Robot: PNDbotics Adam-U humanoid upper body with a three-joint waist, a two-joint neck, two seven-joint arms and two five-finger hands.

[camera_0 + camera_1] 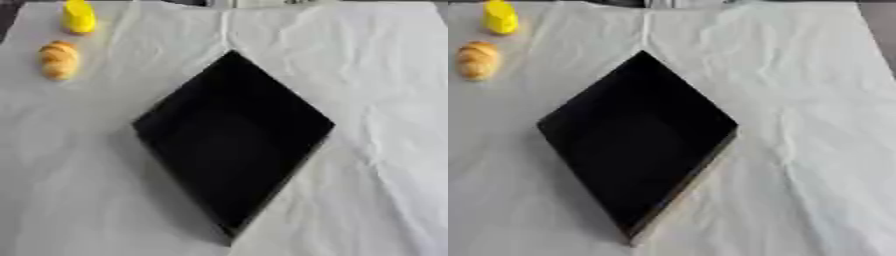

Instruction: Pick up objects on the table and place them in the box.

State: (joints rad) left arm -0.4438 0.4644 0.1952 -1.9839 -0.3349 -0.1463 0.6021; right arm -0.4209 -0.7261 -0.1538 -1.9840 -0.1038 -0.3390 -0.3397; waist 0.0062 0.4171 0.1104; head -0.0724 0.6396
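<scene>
A white cloth (385, 150) covers the whole table, creased and rumpled, with one long fold running down from the far edge toward the middle. That is the biggest thing here, and everything else sits on it.

Next in size, the black box (232, 145). It sits mid-table, turned corner-on, so one corner points away and one points toward the near edge. Its inside is dark and nothing can be made out in it. The near right wall shows a thin paler edge in the right eye view.

Now the two small things, both far off at the table's far left, well apart from the box. There is a tan, ridged roll-shaped thing, call it the bun (59, 59), lying on the cloth. Just beyond it, nearer the far edge, stands a yellow thing (78, 17), rounded and upright; what it is cannot be told. The two are near each other but apart, with a strip of cloth between them.

And the hands? Neither one shows in either view, so whether the fingers are wide, narrow or holding anything cannot be told, and there are no fingers to place things against. Both small things lie outside the box, on the cloth, to its far left.
</scene>
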